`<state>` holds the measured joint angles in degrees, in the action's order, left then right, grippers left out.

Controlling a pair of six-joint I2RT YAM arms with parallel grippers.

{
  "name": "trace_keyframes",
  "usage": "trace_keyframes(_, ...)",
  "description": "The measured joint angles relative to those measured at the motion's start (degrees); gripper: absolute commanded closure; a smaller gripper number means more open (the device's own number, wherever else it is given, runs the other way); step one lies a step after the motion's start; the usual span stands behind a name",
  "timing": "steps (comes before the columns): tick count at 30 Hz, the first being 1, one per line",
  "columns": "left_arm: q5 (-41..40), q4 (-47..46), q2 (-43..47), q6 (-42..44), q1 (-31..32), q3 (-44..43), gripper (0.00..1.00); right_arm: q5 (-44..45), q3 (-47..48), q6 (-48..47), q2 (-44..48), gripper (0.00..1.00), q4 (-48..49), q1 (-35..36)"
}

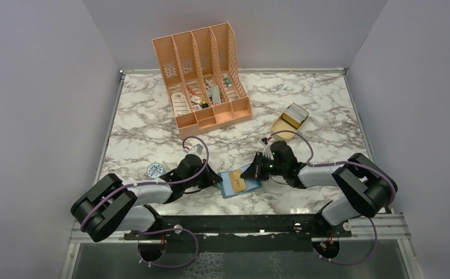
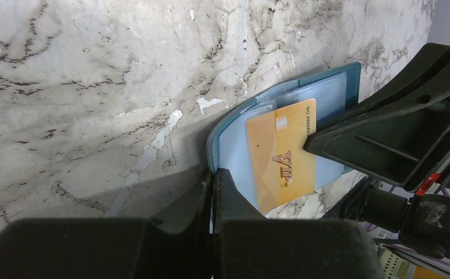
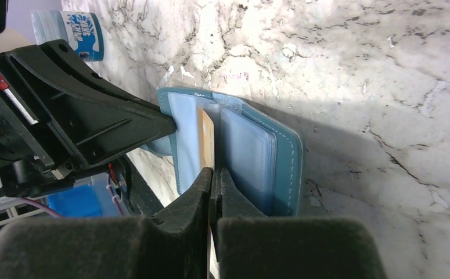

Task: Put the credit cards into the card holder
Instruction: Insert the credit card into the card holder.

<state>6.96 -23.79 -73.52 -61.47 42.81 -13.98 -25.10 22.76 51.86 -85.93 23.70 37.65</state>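
The teal card holder [image 1: 229,188] lies open on the marble near the front edge. A gold "VIP" credit card [image 2: 280,157] lies partly inside its pale blue sleeves. My left gripper [image 2: 213,173] is shut on the holder's left edge [image 2: 225,125] and pins it. My right gripper [image 3: 212,171] is shut on the near edge of the gold card [image 3: 207,136], which stands edge-on between the holder's sleeves [image 3: 248,148]. In the top view the left gripper [image 1: 218,180] and the right gripper [image 1: 251,172] face each other across the holder. More cards [image 1: 294,115] lie in a tan tray.
The tan oval tray [image 1: 280,129] sits behind the right arm. A peach desk organizer [image 1: 205,75] with small items stands at the back centre. A round blue-white tub stands just behind the left arm.
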Motion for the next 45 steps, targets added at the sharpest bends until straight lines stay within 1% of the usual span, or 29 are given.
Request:
trace_keyframes(1, 0.00, -0.09, 0.00, -0.17, 0.00, 0.04, 1.00, 0.04, 0.00, 0.31, -0.22, 0.93, 0.42, 0.22)
trace_keyframes(3, 0.00, -0.20, 0.02, -0.26, 0.00, 0.20, 1.00, 0.22, 0.00, 0.90, -0.52, 0.83, 0.76, 0.63)
trace_keyframes(7, -0.02, -0.20, 0.39, -0.57, 0.00, 0.42, 1.00, 0.42, 0.44, 1.40, -0.81, 0.70, -0.61, 1.60)
trace_keyframes(8, -0.02, -0.20, 0.46, -0.59, 0.02, 0.44, 1.00, 0.59, 1.01, 1.16, -0.63, 0.67, -1.81, 1.81)
trace_keyframes(9, 0.00, -0.20, 0.55, -0.63, 0.02, 0.44, 1.00, 0.79, 1.66, 0.85, -0.37, 0.60, -3.23, 1.97)
trace_keyframes(11, -0.02, -0.17, 0.79, -0.72, 0.02, 0.52, 1.00, 1.29, 3.04, 0.07, 0.50, 0.55, -6.36, 2.16)
trace_keyframes(14, -0.02, -0.17, 1.09, -0.79, 0.02, 0.61, 1.00, 2.05, 4.76, -1.44, 1.86, 0.55, -10.45, 2.71)
trace_keyframes(22, -0.02, -0.17, 1.64, -0.79, 0.02, 0.72, 0.99, 4.11, 7.06, -3.26, 2.32, 0.55, -16.22, 5.29)
trace_keyframes(24, 0.00, -0.15, 1.73, -0.79, 0.02, 0.74, 0.97, 4.24, 7.41, -3.37, 2.14, 0.55, -16.44, 5.79)
trace_keyframes(27, 0.00, -0.15, 1.73, -0.79, 0.02, 0.74, 0.90, 4.20, 8.00, -3.48, 1.25, 0.56, -16.26, 6.19)
trace_keyframes(31, 0.00, -0.13, 2.08, -0.76, 0.07, 0.74, 0.85, 3.82, 9.09, -3.65, -0.57, 0.58, -15.56, 6.58)
trace_keyframes(38, 0.02, -0.13, 2.25, -0.28, 0.07, 0.74, 0.77, 3.17, 11.56, -5.90, -3.58, 0.65, -15.41, 7.04)
trace_keyframes(43, 0.07, -0.13, 2.25, 0.31, 0.07, 0.74, 0.71, 2.75, 11.91, -7.45, -4.66, 0.72, -15.26, 7.04)
trace_keyframes(45, 0.09, -0.13, 2.25, 0.50, 0.07, 0.74, 0.70, 2.51, 11.93, -7.87, -5.03, 0.73, -15.10, 7.04)
